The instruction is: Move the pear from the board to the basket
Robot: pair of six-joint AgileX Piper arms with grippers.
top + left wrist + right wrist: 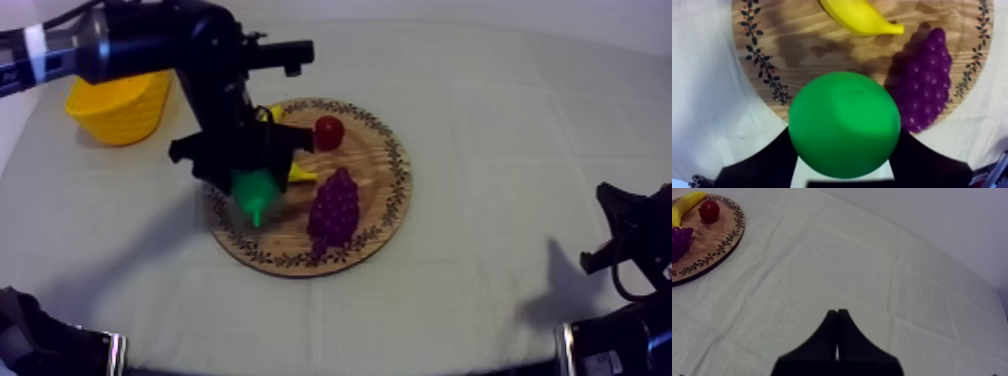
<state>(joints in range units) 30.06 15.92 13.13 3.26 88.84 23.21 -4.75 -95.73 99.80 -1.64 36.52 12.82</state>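
left fingers (772, 161) clamped on pear (844, 131) above wooden board (378, 205), right fingers (832, 338) pressed together

Green pear (254, 190) between black fingers (767, 160) above the wooden board's (378, 165) edge, yellow basket (125, 115) near.

We seem to be at a robot test bench in a lab: our left arm (140, 40) and right arm (625, 345) flank a surface (500, 130) draped in a plain grey-white cloth (822, 263), with a bare pale wall (500, 12) behind. Toy grapes (333, 208) and a toy banana (859, 17) lie on a wooden board (385, 190), near a yellow basket (120, 110).
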